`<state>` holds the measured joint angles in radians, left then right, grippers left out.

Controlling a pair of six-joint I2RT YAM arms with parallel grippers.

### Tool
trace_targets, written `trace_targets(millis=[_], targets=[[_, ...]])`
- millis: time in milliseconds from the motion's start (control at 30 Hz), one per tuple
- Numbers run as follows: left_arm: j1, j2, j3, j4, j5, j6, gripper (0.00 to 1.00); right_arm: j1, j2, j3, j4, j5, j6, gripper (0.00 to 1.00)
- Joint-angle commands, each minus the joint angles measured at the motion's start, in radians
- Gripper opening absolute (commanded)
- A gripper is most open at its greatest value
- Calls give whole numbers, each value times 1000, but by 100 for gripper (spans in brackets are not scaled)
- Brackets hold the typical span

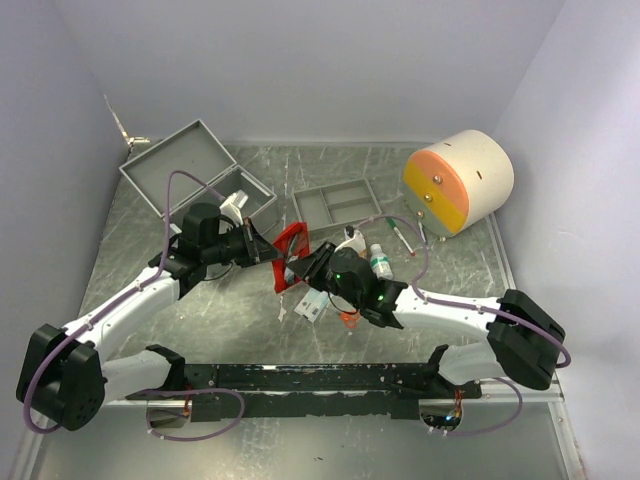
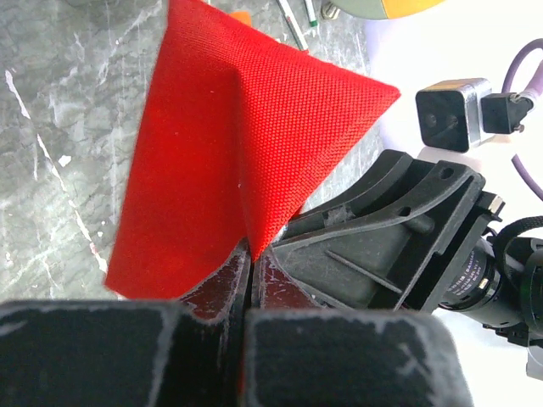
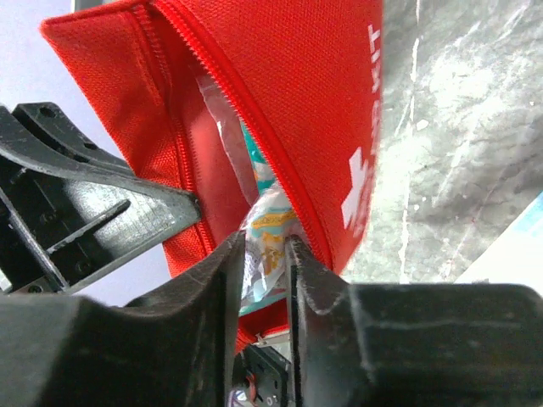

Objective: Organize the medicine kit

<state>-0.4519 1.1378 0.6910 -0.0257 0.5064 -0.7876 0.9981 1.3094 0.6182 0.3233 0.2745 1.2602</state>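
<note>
Marbled grey surface (image 1: 235, 325) fills your top view, with the red pouch (image 1: 291, 240) held near its centre between both arms: the left gripper (image 1: 268, 250) meets it from 9 o'clock, the right gripper (image 1: 305, 272) from between 3 and 4 o'clock. A grey case (image 1: 200, 170) lies at 10 o'clock of the pouch and a divided tray (image 1: 340, 203) at 1 o'clock. Your left wrist view shows the left gripper (image 2: 248, 254) pinched tight on a fold of the red pouch (image 2: 246, 144). Your right wrist view shows the right gripper (image 3: 265, 254) nearly closed on a printed packet (image 3: 267, 225) at the unzipped mouth of the red pouch (image 3: 314, 93)
</note>
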Motion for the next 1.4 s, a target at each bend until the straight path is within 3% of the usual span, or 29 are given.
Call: trace_targets(millis=[0,100,233,533,767,933,1233,1367], targets=[[7,6,28,67,44,1,7,7,-8,58,-102,68,-28,32],[6,11,29,51,51,20,7,7,-48,79,-135,85,-82,40],[7,14,28,36,53,41,7,7,-95,97,-175,82,-125,41],[7,34,45,5,53,75,7,7,-37,200,-403,51,-126,23],[7,40,45,-6,49,89,7,7,55,290,-534,49,-159,19],[7,46,44,-1,64,90,7,8,106,309,-516,24,-198,18],[6,47,39,-7,123,85,7,-2,214,378,-489,83,-247,0],[7,54,42,-25,117,88,7,-13,217,406,-486,81,-260,2]])
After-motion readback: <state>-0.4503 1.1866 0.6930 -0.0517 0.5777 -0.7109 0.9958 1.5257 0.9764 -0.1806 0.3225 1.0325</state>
